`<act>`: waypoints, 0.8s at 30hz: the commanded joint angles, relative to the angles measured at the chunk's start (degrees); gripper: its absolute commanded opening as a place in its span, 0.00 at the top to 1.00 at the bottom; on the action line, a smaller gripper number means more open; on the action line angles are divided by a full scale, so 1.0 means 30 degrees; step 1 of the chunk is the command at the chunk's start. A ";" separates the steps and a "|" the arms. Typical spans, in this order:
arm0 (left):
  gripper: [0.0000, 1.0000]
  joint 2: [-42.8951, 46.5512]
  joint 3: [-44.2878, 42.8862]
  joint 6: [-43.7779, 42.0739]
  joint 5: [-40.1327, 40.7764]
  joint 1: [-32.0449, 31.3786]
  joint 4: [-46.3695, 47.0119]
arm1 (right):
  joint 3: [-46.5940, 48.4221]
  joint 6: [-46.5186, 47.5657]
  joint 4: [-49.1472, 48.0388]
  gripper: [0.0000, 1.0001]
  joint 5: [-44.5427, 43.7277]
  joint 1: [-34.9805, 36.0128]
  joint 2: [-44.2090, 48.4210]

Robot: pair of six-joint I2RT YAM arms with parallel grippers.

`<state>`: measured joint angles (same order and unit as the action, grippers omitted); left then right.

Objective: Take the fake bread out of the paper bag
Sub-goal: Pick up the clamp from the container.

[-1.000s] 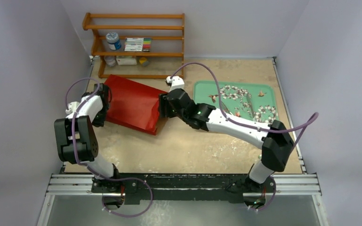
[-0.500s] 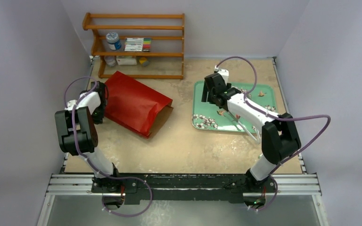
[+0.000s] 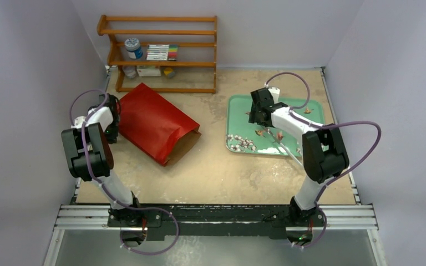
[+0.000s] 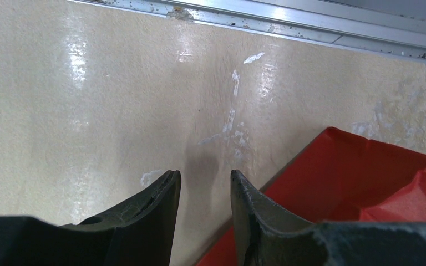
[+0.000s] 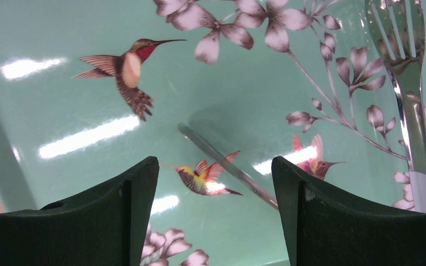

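The red paper bag (image 3: 154,123) lies on its side on the table, its brown mouth (image 3: 187,143) facing the lower right. The fake bread is out of view in every frame. My left gripper (image 3: 111,124) hovers at the bag's closed far-left end. In the left wrist view its jaws (image 4: 204,177) stand apart over bare table, with the red bag (image 4: 366,183) just to their right. My right gripper (image 3: 257,113) is open above the green flowered tray (image 3: 310,119). Nothing is between its jaws (image 5: 215,163) in the right wrist view.
Metal tongs (image 3: 283,145) lie on the tray, and their slotted head (image 5: 402,50) shows in the right wrist view. A wooden shelf (image 3: 161,52) with a jar and small boxes stands at the back left. A metal rail (image 4: 310,25) edges the table.
My right arm has left the bag's mouth, swung right over the tray, and its jaws have widened. The bag has shifted slightly, and the left gripper has edged back with it.
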<state>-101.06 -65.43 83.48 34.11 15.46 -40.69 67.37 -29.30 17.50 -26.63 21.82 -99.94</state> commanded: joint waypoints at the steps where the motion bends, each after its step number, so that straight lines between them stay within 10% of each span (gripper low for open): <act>1: 0.61 -0.0404 -0.0658 -0.0656 -0.0549 0.0414 0.1237 | 0.0581 0.0051 0.0160 0.23 -0.0678 -0.0505 -0.0580; 12: 0.61 0.0896 -0.0361 -0.1095 -0.1029 0.0418 0.1082 | 0.0284 0.0376 0.0269 0.30 0.0913 -0.0712 -0.1106; 24: 0.61 0.6195 0.2012 -0.0523 -0.0817 0.0385 -0.0348 | -0.0207 0.1091 0.0259 0.91 0.1281 -0.0633 -0.0063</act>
<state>-87.46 -60.86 81.43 30.81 16.49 -39.75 67.42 -27.33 17.76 -22.81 19.73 -103.72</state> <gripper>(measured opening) 0.389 0.147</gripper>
